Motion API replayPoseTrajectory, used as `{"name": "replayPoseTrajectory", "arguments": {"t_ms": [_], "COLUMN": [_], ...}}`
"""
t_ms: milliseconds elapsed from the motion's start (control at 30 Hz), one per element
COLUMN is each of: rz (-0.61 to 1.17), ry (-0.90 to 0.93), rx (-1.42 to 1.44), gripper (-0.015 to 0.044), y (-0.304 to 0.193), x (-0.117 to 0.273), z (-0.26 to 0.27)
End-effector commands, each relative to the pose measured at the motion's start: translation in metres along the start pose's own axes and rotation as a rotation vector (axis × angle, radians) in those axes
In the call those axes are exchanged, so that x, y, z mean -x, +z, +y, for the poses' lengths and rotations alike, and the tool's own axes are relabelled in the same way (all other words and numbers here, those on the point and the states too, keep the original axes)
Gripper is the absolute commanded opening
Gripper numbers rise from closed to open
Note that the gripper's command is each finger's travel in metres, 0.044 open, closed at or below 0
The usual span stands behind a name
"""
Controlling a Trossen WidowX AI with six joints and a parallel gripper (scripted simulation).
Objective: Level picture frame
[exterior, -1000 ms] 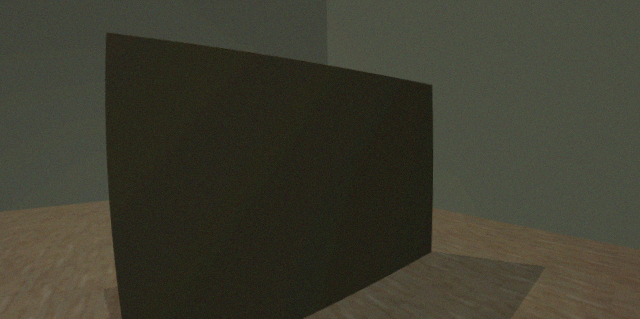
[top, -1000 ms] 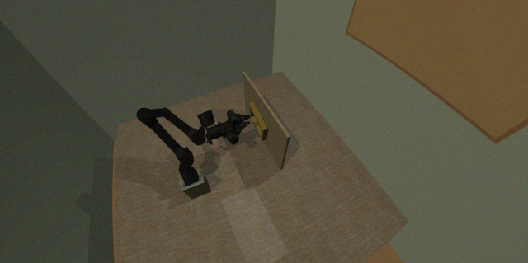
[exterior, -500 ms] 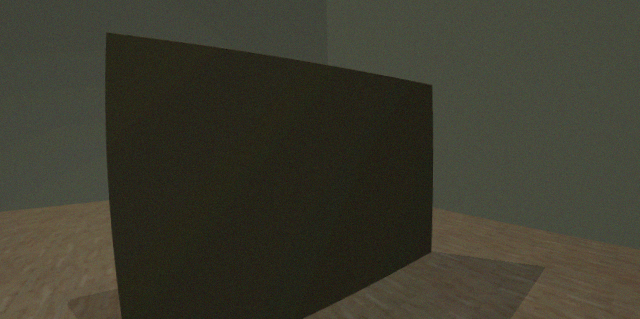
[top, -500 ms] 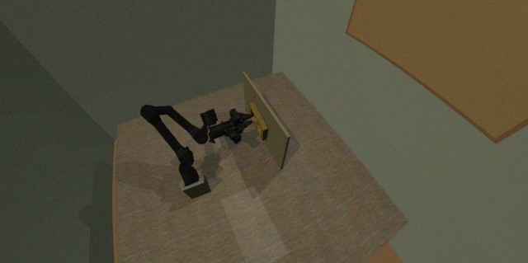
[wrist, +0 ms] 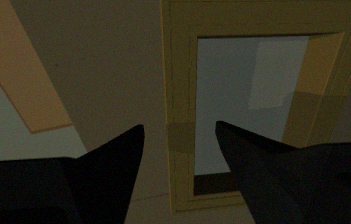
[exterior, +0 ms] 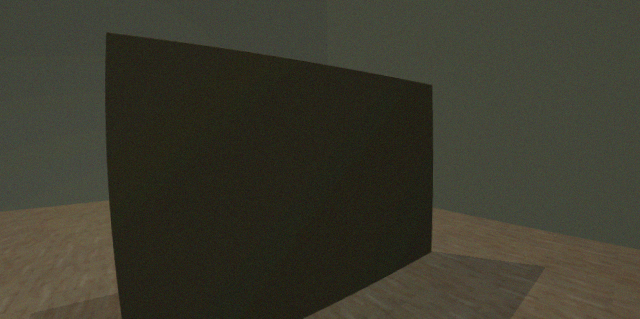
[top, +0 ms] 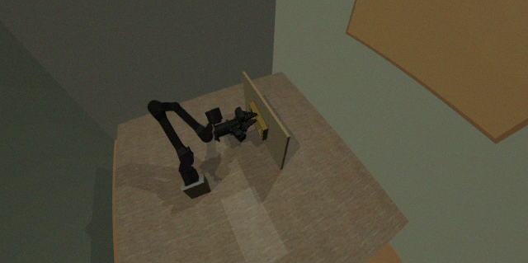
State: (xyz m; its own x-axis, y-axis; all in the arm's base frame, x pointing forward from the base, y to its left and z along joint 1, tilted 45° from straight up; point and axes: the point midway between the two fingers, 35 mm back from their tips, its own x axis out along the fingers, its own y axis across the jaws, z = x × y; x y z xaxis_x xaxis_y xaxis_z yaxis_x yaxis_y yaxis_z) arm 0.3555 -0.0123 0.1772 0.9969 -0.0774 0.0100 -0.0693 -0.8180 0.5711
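The yellow picture frame (top: 262, 124) (wrist: 271, 15) hangs on the front of the upright board (top: 278, 141) (exterior: 270, 159) (wrist: 111, 60). Its top edge is not parallel to the board's top edge; in the top view its nearer end looks lower. My gripper (top: 256, 118) (wrist: 180, 128) is open at the frame's top bar, which shows between the fingertips in the wrist view, with one finger over the frame's opening. Whether the fingers touch the bar cannot be told. The screw and notched strip are hidden. The exterior view shows only the board's back.
The board stands on the wood-patterned table (top: 330, 197) (exterior: 590, 269). The arm's base (top: 196, 189) sits near the table's left part, facing the board. A large orange-brown panel (top: 445, 40) (wrist: 31, 75) is beyond the board, high at the right in the top view.
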Motion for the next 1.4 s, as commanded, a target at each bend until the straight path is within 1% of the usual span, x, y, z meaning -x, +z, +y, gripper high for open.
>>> {"name": "replayPoseTrajectory", "arguments": {"t_ms": [0,1200,1367], "rz": [0.006,0.006,0.006], "ry": [0.001,0.001,0.001], "rx": [-0.006,-0.006,-0.006], "gripper": [0.026,0.026,0.0129], "y": [-0.0013,-0.0018,-0.0018], "x": [-0.0048,-0.005,-0.005], "z": [0.0004,0.0005,0.0005]}}
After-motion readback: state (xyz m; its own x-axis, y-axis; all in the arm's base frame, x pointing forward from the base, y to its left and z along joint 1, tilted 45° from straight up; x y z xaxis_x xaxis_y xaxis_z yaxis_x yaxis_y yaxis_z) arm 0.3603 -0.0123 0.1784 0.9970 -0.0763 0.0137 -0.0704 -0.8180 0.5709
